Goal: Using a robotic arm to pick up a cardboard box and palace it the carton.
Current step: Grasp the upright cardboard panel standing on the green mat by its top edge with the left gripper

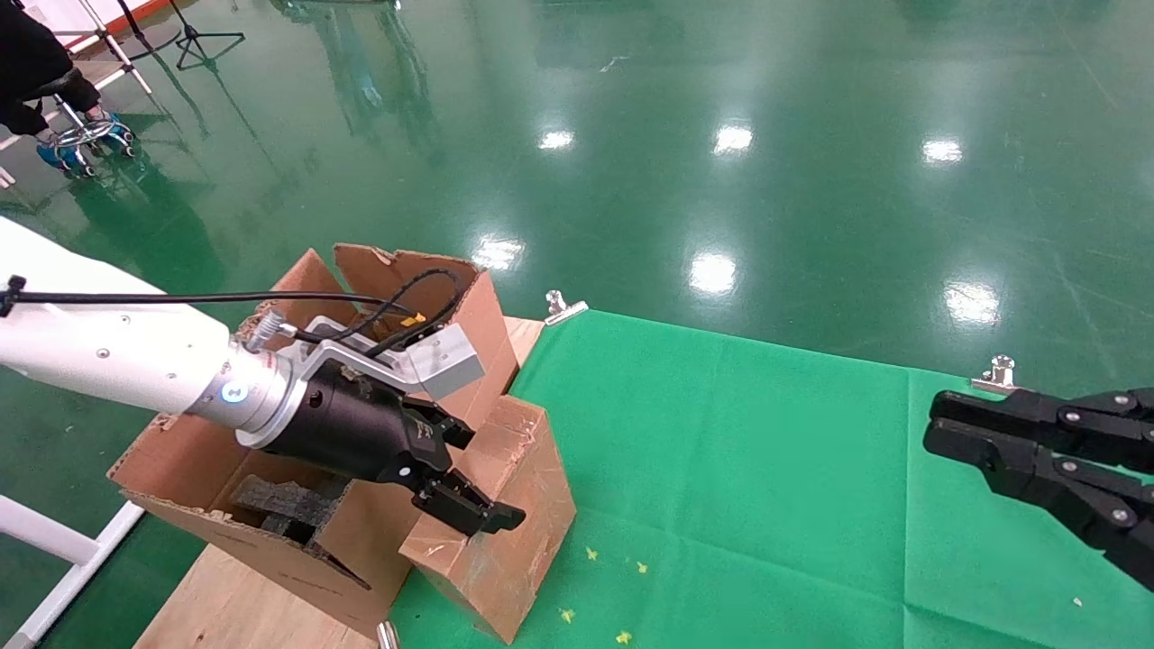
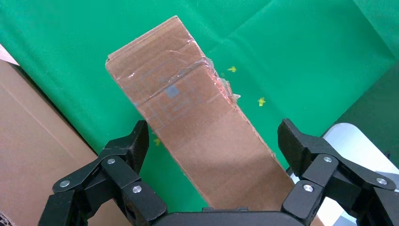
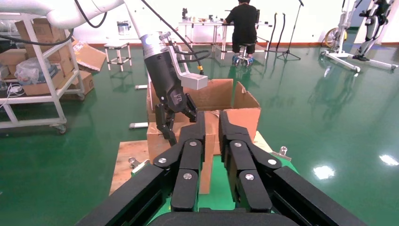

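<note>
left pincer (image 2: 214,141) spread wide | cardboard box (image 2: 197,127) between fingers, untouched | carton (image 1: 297,505) beside

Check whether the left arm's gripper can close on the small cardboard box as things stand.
Probably yes. The left gripper is open with its fingers spread to either side of the cardboard box, not gripping it. The carton stands close beside it but does not block the fingers.

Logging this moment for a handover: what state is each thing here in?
left gripper: open, fingers either side of the cardboard box, not clamped
cardboard box: closed, standing on the green cloth, outside the carton
carton: flaps up, open
right gripper: shut, empty, off to the side
</note>
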Tool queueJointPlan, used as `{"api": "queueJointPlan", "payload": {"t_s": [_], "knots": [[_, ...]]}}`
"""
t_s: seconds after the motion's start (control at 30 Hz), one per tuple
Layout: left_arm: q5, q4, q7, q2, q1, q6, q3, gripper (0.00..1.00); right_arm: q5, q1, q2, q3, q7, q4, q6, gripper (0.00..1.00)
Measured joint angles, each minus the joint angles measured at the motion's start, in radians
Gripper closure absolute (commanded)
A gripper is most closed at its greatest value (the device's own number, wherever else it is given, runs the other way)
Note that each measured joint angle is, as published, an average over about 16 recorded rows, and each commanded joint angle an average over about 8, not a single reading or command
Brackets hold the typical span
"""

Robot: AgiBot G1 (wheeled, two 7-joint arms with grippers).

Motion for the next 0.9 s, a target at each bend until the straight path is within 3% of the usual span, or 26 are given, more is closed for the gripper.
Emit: {"api": "queueJointPlan", "payload": {"t_s": [0.9], "knots": [[-0.023,0.017,0.016,-0.007,-0.023,0.003,-0.020,1.00,0.000,0.000,0.000,0.000,0.000,0.000,0.000,0.00]]}}
